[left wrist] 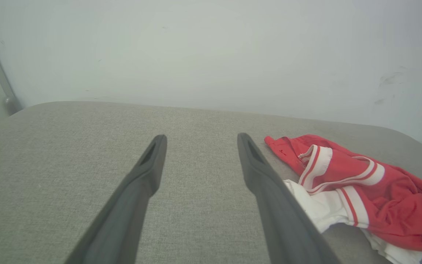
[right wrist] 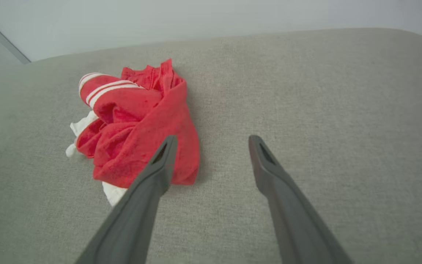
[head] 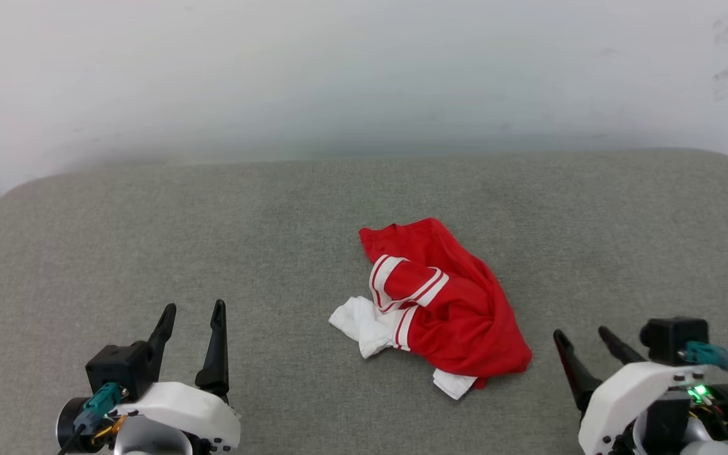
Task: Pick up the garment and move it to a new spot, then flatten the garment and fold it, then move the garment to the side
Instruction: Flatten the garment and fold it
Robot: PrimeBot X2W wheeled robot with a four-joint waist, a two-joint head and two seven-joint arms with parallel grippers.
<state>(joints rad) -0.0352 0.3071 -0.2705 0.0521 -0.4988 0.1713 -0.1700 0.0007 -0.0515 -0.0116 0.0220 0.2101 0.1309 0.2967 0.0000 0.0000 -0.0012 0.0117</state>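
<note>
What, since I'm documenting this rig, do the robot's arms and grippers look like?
Both the left gripper and right gripper have two long, dark, tapering fingers on a white shell, plus a black box with a teal cable plug. A green light glows on the right one.

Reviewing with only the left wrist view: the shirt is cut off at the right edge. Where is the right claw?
Observer: In the head view, the right claw is open, to the right of the shirt and apart from it.
Operator: Which claw is nearer?
Observer: The right one; the left claw sits farther off.
Operator: What faces the right claw?
Observer: In the right wrist view, plain red folds; the striped trim lies on the far side.
</note>
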